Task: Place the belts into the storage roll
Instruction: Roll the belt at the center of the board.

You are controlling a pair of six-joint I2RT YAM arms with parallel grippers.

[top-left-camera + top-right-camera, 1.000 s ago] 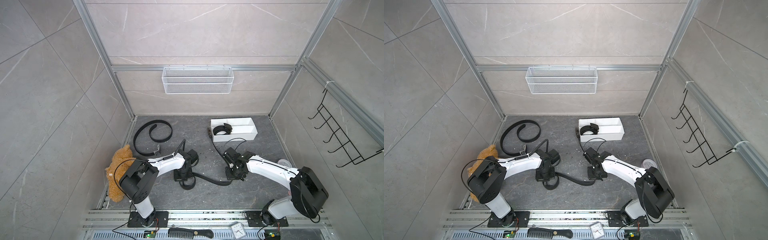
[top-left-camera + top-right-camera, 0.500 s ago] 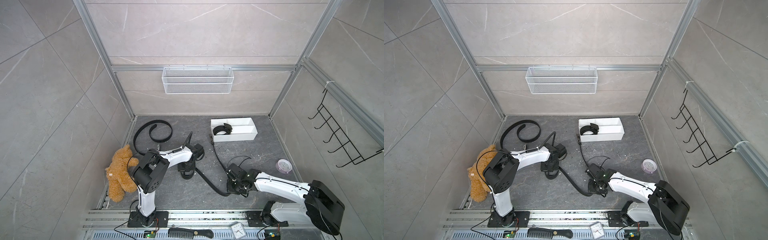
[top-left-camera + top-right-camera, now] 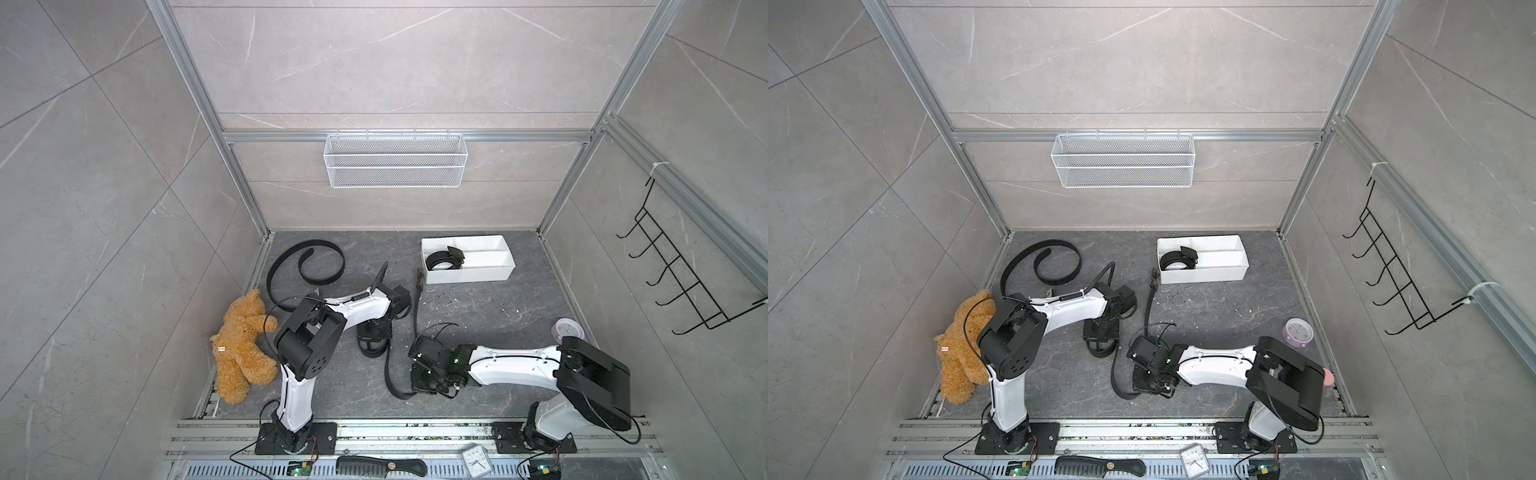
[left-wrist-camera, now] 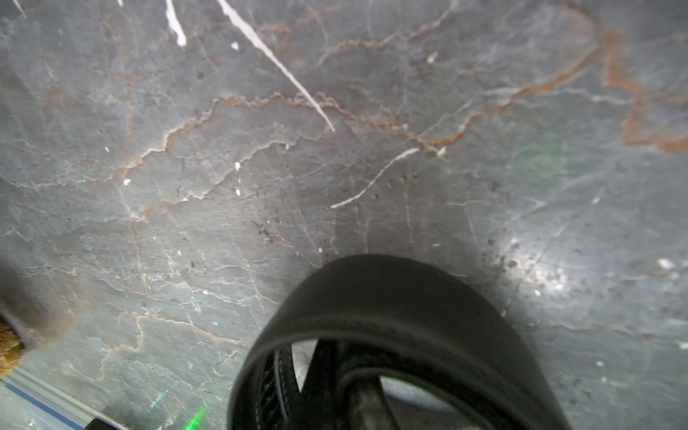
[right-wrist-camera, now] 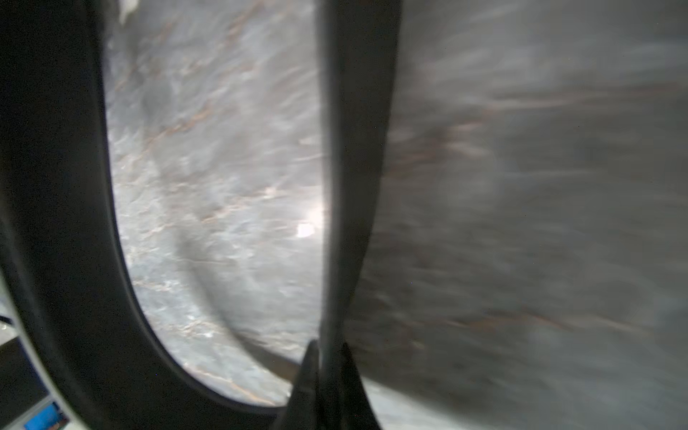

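Observation:
In both top views a long black belt [image 3: 388, 374] runs from its buckle end near the storage roll down the floor, bends in a narrow U and ends in a coil. My left gripper [image 3: 374, 338] points down, shut on that coil; the left wrist view shows the belt [image 4: 372, 298] looped round the fingers. My right gripper [image 3: 428, 382] is low near the front, shut on the strap [image 5: 353, 149], which passes between its fingertips [image 5: 327, 348]. The storage roll [image 3: 469, 274], a white divided tray, holds another coiled belt [image 3: 442, 262]. A third belt [image 3: 307, 266] lies in a big loop at back left.
A teddy bear [image 3: 243, 345] lies against the left rail beside the left arm. A lilac clock [image 3: 567, 330] stands at the right. A wire basket [image 3: 395, 166] and a hook rack [image 3: 681, 282] hang on the walls. A comb [image 3: 380, 467] and a small clock [image 3: 476, 457] lie on the front rail.
My right gripper has swung toward the front and left, dragging the strap into a narrow U. The left arm's elbow folded forward while its gripper stayed near the coil.

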